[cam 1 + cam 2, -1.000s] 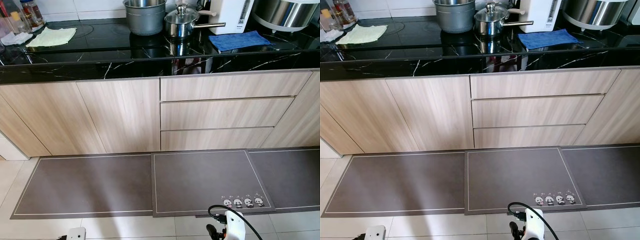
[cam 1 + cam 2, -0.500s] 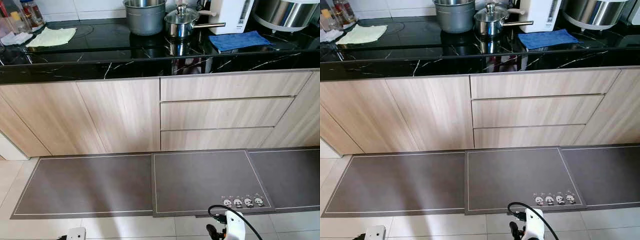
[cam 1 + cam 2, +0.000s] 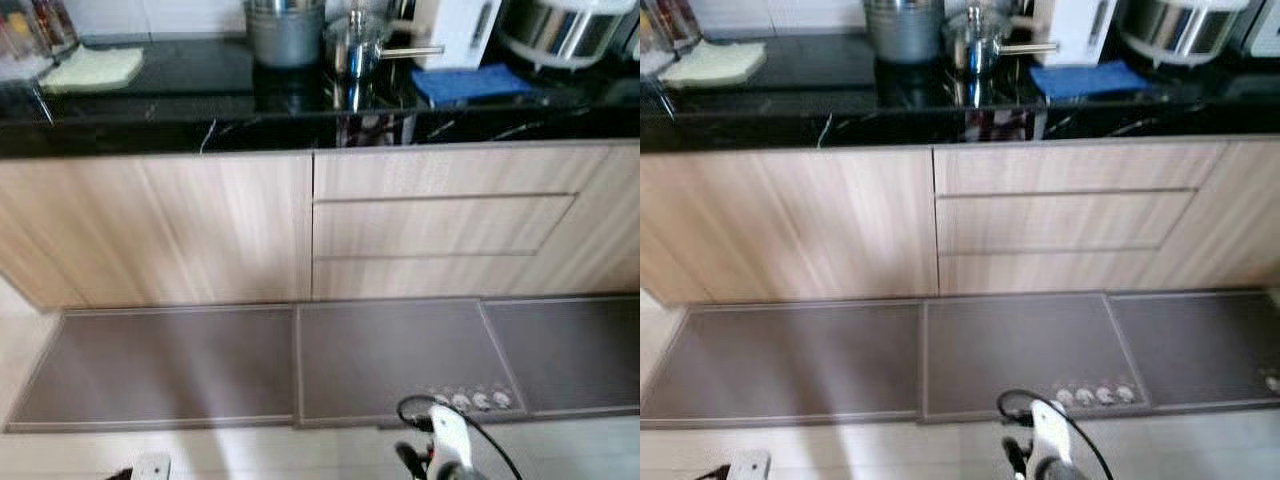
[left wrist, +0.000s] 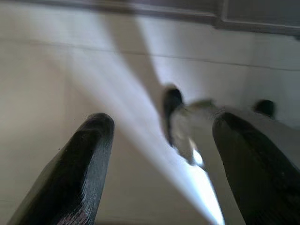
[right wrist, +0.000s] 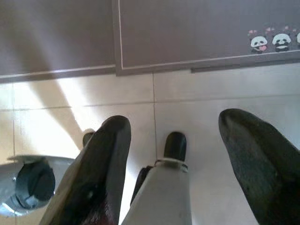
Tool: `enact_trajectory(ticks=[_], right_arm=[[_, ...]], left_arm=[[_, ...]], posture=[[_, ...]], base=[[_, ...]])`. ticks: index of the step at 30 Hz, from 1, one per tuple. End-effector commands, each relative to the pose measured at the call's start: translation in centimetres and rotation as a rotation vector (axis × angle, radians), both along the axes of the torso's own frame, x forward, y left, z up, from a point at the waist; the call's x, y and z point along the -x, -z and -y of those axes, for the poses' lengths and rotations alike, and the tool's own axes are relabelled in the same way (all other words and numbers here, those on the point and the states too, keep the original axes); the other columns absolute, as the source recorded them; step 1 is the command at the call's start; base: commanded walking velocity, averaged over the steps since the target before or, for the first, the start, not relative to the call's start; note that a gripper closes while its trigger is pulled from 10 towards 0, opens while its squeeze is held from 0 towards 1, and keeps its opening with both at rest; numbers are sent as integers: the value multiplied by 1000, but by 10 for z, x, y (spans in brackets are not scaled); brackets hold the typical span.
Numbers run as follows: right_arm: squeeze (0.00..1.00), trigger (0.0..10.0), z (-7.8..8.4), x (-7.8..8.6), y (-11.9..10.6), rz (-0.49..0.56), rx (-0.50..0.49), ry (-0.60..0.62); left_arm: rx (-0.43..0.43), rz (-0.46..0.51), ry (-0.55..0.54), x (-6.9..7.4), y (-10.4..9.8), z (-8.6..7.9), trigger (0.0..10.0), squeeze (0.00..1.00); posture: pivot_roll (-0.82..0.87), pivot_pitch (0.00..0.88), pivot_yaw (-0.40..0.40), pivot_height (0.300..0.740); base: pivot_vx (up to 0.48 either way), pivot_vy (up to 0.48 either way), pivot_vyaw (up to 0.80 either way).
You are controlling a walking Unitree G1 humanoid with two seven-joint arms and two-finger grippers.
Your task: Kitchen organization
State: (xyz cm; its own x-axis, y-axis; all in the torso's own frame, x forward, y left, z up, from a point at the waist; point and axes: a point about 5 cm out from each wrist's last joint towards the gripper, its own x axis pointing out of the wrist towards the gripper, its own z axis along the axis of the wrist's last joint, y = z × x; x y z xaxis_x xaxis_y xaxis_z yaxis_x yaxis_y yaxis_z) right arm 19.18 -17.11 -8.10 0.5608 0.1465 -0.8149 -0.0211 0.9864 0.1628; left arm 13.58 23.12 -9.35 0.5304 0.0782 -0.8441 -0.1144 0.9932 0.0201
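A black marble countertop (image 3: 200, 100) carries a large grey pot (image 3: 286, 32), a small lidded saucepan (image 3: 360, 45), a folded blue cloth (image 3: 470, 82) and a pale yellow cloth (image 3: 92, 68). Both arms hang low over the tiled floor, far from the counter. The left gripper (image 4: 164, 124) is open with nothing between its black fingers (image 4: 89, 154). In the right wrist view the right gripper (image 5: 176, 121) is open too, empty, over white tiles near the mat edge. My right wrist (image 3: 447, 450) shows at the bottom of the left eye view.
Below the counter are wooden cabinet doors (image 3: 160, 230) and three drawers (image 3: 440, 225). Grey floor mats (image 3: 390, 360) lie before them, one with small panda prints (image 5: 272, 41). A white appliance (image 3: 455, 30) and a rice cooker (image 3: 565, 30) stand at the back right.
The whole picture has blurred and shifted a little, so the camera is moving. Nothing on the counter has moved, and both arms still hang.
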Motion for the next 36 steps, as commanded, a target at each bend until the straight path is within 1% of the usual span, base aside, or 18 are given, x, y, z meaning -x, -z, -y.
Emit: enact_trajectory(ticks=[1, 7, 15, 18, 20, 22, 25, 26, 27, 28, 30, 32, 36], right_arm=[[0, 10000, -1, 9, 5, -39, -5, -2], [0, 10000, -3, 7, 4, -40, -15, 4], [0, 10000, -6, 5, 3, -37, -18, 10], [0, 10000, -7, 3, 3, -33, -23, 9], [0, 10000, -8, 4, 3, -39, -22, 4], [0, 10000, -9, 4, 3, -37, 1, -51], [0, 10000, -9, 6, 4, -37, 0, -51], [0, 10000, -9, 8, 5, -47, 12, -71], [0, 10000, -9, 10, 6, -56, 29, -97], [0, 10000, -9, 10, 6, -56, 24, -92], [0, 10000, -9, 11, 7, -65, 0, -47], [0, 10000, -8, 12, 7, -66, 1, -39], [0, 10000, -8, 11, 6, -64, 9, -72]], left_arm=[[3, -21, -13, 6, 2, -2, 10000, 0], [5, -31, -13, 7, 3, -1, 10000, 0], [-2, -23, -25, 8, 1, -7, 10000, 0], [-20, -36, -23, 10, 1, -10, 10000, 0], [-32, -42, -25, 10, 1, -12, 10000, 0], [-28, -39, -35, 10, 1, -11, 10000, 0], [-73, -61, 48, 6, 2, -5, 10000, 0], [-72, -57, 47, 5, 1, -6, 10000, 0], [-66, -52, 33, 6, 1, -9, 10000, 0], [-65, -51, 25, 7, 1, -11, 10000, 0], [-68, -52, 17, 8, 0, -14, 10000, 0], [-69, -52, 28, 7, -1, -15, 10000, 0], [-66, -45, 33, 5, -1, -13, 10000, 0]], posture=[[56, 105, -50, 740], [61, 112, -48, 740], [71, 118, -44, 740], [70, 116, -43, 740], [69, 114, -41, 740], [64, 112, -40, 740], [64, 105, -34, 740], [59, 101, -32, 740], [59, 101, -32, 740], [57, 99, -32, 740], [59, 97, -32, 740], [58, 92, -32, 740], [57, 83, -34, 740]], base=[[0, 0, 0], [0, 0, 0], [0, 0, 0], [0, 0, 0], [0, 0, 0], [0, 0, 0], [0, 0, 223], [0, 0, 800], [0, -356, 800], [0, -371, 800], [0, -369, 400], [0, -371, 0], [0, -371, 0]])
